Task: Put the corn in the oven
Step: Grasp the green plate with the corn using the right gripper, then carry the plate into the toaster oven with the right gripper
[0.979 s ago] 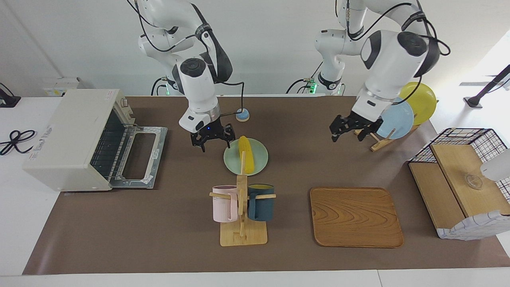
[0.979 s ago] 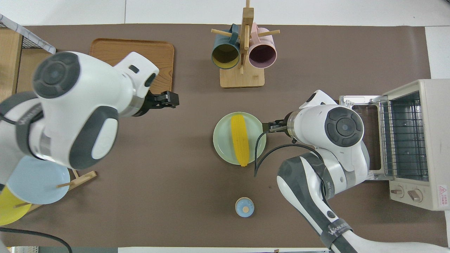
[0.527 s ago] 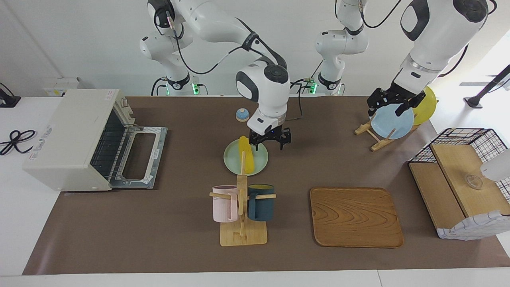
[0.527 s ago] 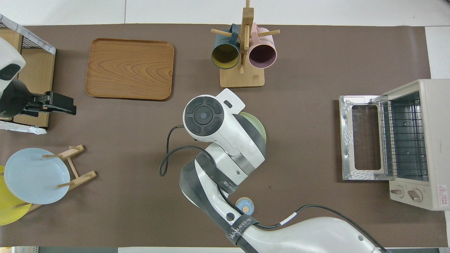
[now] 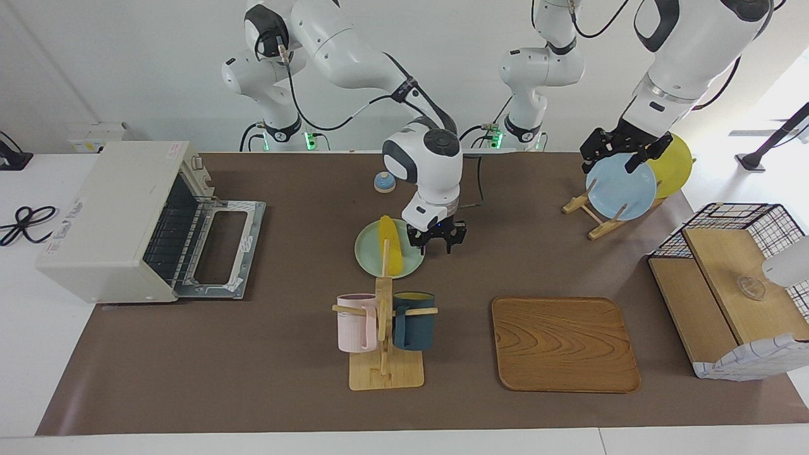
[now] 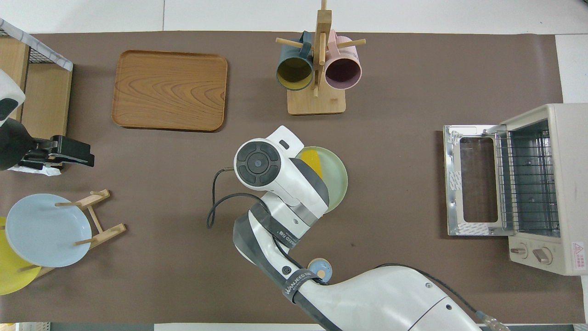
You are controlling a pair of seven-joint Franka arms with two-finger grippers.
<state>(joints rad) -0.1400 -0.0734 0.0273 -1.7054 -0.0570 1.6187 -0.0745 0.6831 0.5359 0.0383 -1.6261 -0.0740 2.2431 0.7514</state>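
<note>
I am noting the right gripper (image 5: 437,241), fingers spread, settling lower beside the corn (image 5: 391,253), which is lying ungrasped on its plate (image 5: 368,260). The oven (image 5: 114,218) is standing open; the left gripper (image 5: 618,153), fingers spread, is waiting over the plate rack (image 5: 591,212).

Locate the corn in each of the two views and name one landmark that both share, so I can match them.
Facing view: the corn lies on the pale green plate, just above the mug rack, beside the right gripper.
Overhead view: only the corn's end shows on the plate; the right arm covers the rest.
Shared landmark: the mug rack.
</note>
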